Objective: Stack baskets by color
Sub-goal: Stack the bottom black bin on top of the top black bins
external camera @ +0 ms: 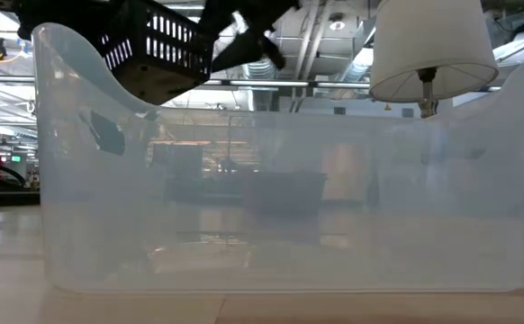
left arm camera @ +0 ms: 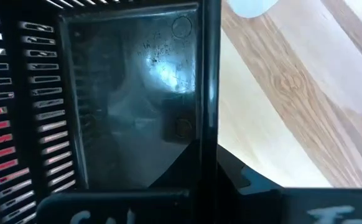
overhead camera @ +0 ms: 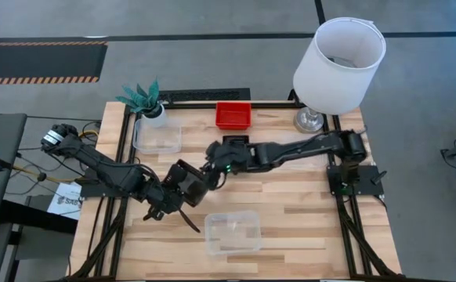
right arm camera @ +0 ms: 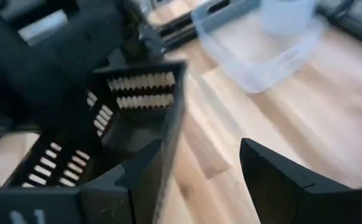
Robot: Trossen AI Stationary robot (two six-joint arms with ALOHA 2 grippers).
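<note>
A black basket (overhead camera: 187, 182) hangs above the table's middle, and my left gripper (overhead camera: 175, 198) is shut on it. The low view shows it lifted, at upper left (external camera: 154, 49). My right gripper (right arm camera: 196, 149) stands open next to the basket's slotted side wall (right arm camera: 140, 93), reaching in from the table's right (overhead camera: 211, 174). A red basket (overhead camera: 233, 116) rests on its bottom at the far edge. One clear basket (overhead camera: 157, 137) sits at the far left and another (overhead camera: 232, 233) near the front edge. My left gripper holds the black basket by one wall (left arm camera: 209, 106), with one finger (left arm camera: 184, 165) inside and the other (left arm camera: 249, 180) outside. The fingers slant down from the table's left. The basket hangs tilted and clear of the table. My right gripper: one finger (right arm camera: 140, 177) lies against or just beside the basket's upright edge (right arm camera: 175, 118); whether it touches, I cannot tell.
A white lampshade lamp (overhead camera: 338, 59) stands at the far right corner and a small potted plant (overhead camera: 146, 100) at the far left. Bare wood (overhead camera: 306, 219) lies at the near right. The near clear basket (external camera: 280, 216) fills the low view.
</note>
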